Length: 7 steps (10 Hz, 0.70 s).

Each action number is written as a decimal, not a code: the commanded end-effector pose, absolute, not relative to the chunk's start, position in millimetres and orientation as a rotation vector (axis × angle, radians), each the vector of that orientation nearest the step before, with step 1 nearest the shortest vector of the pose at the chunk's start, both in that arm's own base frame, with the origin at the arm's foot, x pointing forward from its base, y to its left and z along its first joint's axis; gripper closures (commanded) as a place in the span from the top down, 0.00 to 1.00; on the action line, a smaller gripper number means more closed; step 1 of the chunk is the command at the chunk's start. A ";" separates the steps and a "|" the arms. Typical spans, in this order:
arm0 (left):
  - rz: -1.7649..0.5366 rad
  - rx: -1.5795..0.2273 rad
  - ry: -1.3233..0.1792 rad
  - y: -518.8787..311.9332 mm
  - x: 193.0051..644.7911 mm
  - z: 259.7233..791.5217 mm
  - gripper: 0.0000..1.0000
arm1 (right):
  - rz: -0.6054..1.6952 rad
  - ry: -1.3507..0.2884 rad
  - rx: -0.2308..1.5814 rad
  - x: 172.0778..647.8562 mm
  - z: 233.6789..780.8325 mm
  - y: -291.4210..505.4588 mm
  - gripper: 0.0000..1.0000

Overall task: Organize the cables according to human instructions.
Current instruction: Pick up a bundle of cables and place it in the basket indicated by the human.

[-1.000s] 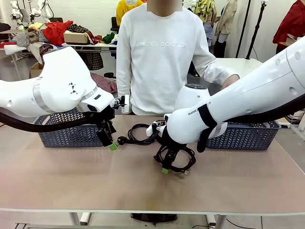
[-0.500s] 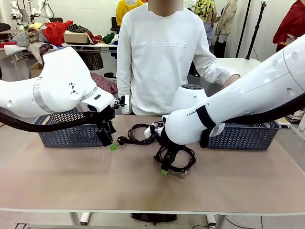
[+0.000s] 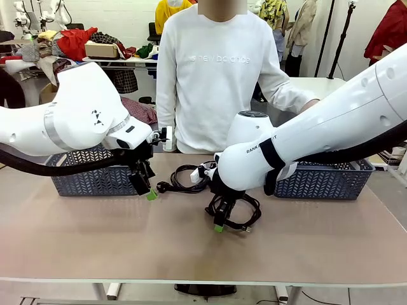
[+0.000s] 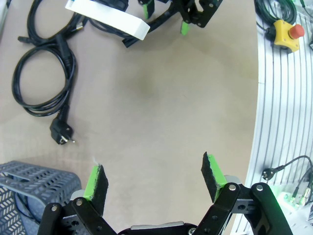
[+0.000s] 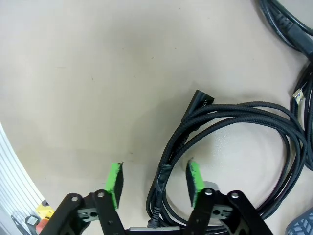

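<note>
A braided black cable coil (image 3: 240, 213) lies at mid-table, and my right gripper (image 3: 220, 219) is down on its left edge. In the right wrist view the coil's bundled strands (image 5: 164, 171) run between the green pads (image 5: 115, 185) of my right gripper (image 5: 154, 182). The jaws are partly closed, with a gap still showing on the left side. A second cable (image 3: 183, 176) with a round plug (image 4: 61, 133) lies behind it. My left gripper (image 3: 147, 190) hovers open over bare table beside that plug, and nothing sits between the fingers of my left gripper (image 4: 154, 176).
A blue-grey basket (image 3: 89, 181) stands at the left behind my left arm, and another basket (image 3: 331, 181) at the right. A person in a white sweater (image 3: 216, 76) stands at the far edge. A yellow stop button (image 4: 286, 32) sits off the table's front edge.
My right gripper's jaws have narrowed around the coil's strands and the arm has edged slightly left. My left arm has not moved.
</note>
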<state>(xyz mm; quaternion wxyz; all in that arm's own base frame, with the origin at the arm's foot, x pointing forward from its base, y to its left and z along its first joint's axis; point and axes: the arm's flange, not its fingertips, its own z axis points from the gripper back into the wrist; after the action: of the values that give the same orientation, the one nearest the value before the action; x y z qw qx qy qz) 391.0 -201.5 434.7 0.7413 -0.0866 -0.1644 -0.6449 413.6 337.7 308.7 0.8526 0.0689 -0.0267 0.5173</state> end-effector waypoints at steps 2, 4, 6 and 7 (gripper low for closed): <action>-1.406 -0.195 -0.355 -200.4 391.1 436.1 1.00 | 1.070 -0.029 0.110 416.4 312.1 343.8 0.37; -1.406 -0.195 -0.355 -200.4 391.1 436.1 1.00 | 1.070 -0.031 0.113 414.9 314.1 344.4 0.18; -1.406 -0.195 -0.355 -200.4 391.1 436.1 1.00 | 1.077 -0.016 0.144 407.0 320.0 345.3 0.00; -1.406 -0.195 -0.355 -200.4 391.1 436.1 1.00 | 1.077 0.005 0.157 402.9 322.7 344.3 0.00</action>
<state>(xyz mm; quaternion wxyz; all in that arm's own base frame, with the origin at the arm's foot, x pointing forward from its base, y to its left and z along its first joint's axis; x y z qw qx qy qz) 391.0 -201.5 434.7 0.7414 -0.0866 -0.1643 -0.6449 407.4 343.2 313.8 0.8505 0.0704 -0.0099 0.5211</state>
